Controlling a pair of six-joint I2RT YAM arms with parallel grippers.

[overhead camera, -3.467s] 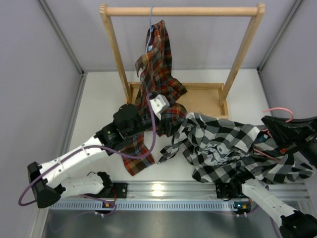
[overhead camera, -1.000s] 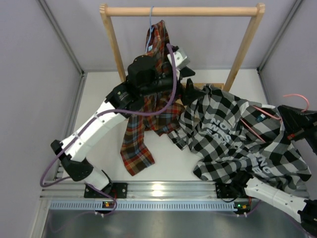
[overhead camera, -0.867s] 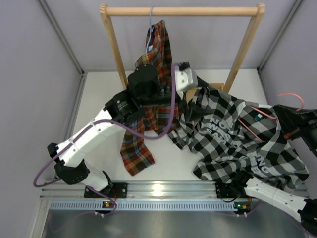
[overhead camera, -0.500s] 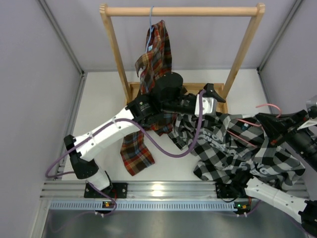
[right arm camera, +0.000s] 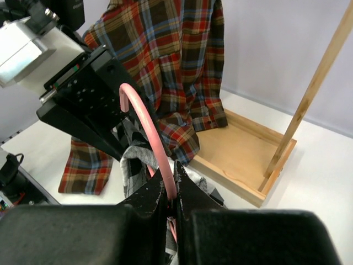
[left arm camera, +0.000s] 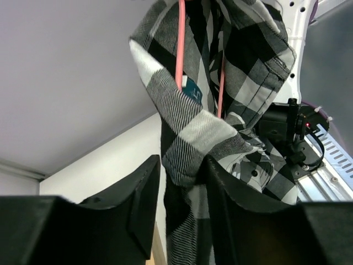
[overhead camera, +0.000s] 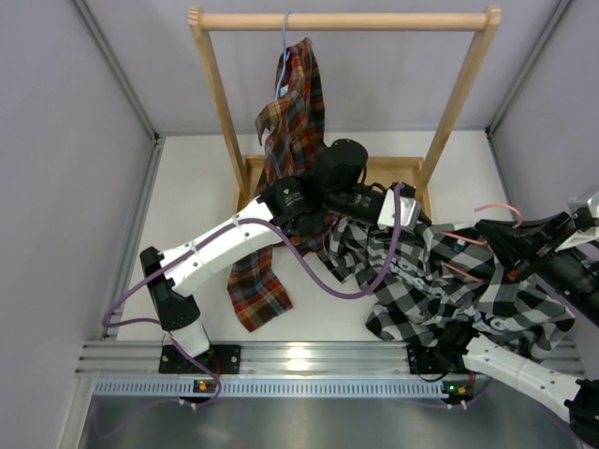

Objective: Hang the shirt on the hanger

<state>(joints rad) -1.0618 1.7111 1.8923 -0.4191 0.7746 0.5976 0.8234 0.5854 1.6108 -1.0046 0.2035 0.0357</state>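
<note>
Left arm [overhead camera: 225, 238] has swung over; left jaws now sit partly open around a fold of the black-and-white checked fabric shirt [left arm camera: 182, 138], right jaws clamp the thin pink wire hanger [right arm camera: 151, 132]. Teal tag [left arm camera: 192, 91] is unreadable.

Most of hanger [left arm camera: 180, 44] buried inside shirt [left arm camera: 182, 132]; left gripper [left arm camera: 182, 171] tips hidden by fabric in top view.

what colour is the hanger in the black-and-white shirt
Pink hanger; clearest in the left wrist view.

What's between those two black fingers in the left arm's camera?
A fold of the black-and-white shirt lies between the left end effector's fingers, in the left wrist view.
</note>
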